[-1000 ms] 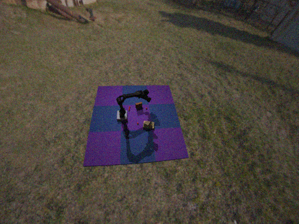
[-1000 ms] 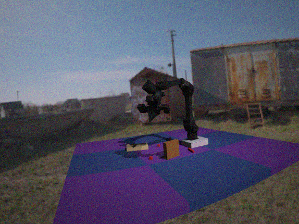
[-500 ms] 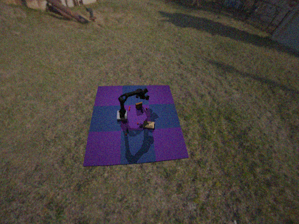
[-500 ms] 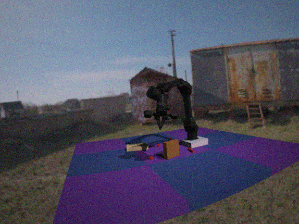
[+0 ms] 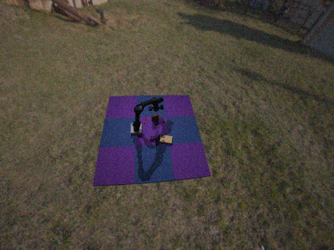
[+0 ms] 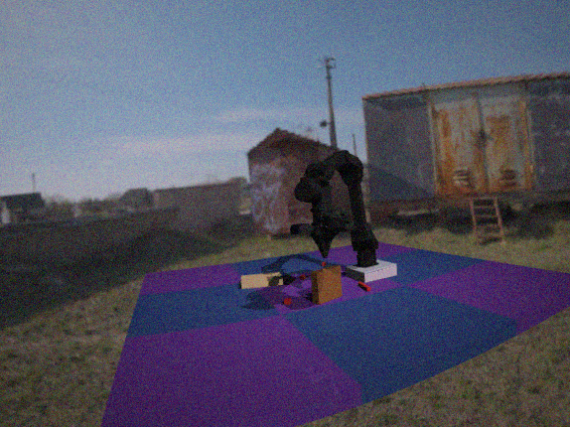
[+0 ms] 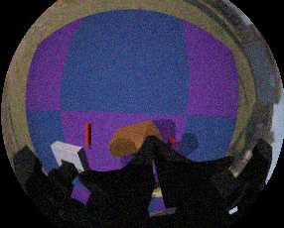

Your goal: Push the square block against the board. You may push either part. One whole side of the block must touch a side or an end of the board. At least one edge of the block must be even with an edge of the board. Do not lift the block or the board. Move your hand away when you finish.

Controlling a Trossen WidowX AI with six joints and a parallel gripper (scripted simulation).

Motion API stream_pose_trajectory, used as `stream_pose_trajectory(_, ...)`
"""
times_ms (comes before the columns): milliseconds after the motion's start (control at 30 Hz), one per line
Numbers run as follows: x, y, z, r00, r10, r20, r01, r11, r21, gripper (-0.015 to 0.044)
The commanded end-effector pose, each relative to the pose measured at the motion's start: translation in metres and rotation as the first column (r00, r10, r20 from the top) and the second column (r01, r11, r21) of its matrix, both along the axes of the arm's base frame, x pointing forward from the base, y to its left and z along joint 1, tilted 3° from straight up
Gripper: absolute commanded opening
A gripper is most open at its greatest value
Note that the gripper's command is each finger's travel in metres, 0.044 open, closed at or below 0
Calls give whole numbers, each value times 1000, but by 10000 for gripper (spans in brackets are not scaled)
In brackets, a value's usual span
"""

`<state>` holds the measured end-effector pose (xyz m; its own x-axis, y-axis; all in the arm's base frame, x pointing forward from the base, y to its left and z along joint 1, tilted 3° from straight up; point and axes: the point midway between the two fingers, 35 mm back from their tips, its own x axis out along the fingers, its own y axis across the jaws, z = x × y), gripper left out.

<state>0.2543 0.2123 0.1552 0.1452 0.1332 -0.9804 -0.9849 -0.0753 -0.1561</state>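
An orange-brown squarish block point(image 5: 155, 115) point(image 6: 327, 285) point(image 7: 130, 133) stands upright on the mat, near the arm's base. A pale, low rectangular board point(image 5: 166, 139) point(image 6: 254, 281) lies flat, apart from the block with a wide gap between them. A bit of the board also shows between the dark gripper parts in the wrist view. My gripper point(image 6: 324, 256) point(image 7: 151, 138) is shut and empty, pointing down. In the exterior view its tip is just above and behind the block's top; in the wrist view it overlaps the block's near edge. Contact cannot be told.
The mat point(image 5: 116, 165) point(image 6: 223, 362) point(image 7: 124, 59) has blue and purple squares. The arm stands on a white base point(image 5: 136, 129) point(image 6: 373, 271) point(image 7: 70, 150). A red stick point(image 5: 144, 121) point(image 6: 364, 286) point(image 7: 87, 134) lies between base and block; a small red piece point(image 6: 287, 301) point(image 7: 172, 140) lies on the block's other side.
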Motion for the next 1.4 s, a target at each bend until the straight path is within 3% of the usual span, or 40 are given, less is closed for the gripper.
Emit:
stream_pose_trajectory(0, -12, 4, -6, 992, 123, -27, -124, 989, -76, 0)
stream_pose_trajectory(167, -25, 6, -14, 968, 238, -73, -247, 958, -146, 0)
stream_pose_trajectory(400, -26, 7, -16, 967, 243, -75, -252, 956, -149, 0)
stream_pose_trajectory(600, -22, 6, -64, 967, 243, -75, -252, 956, -149, 0)
stream_pose_trajectory(1367, -16, -6, -64, 967, 243, -75, -251, 956, -150, 0)
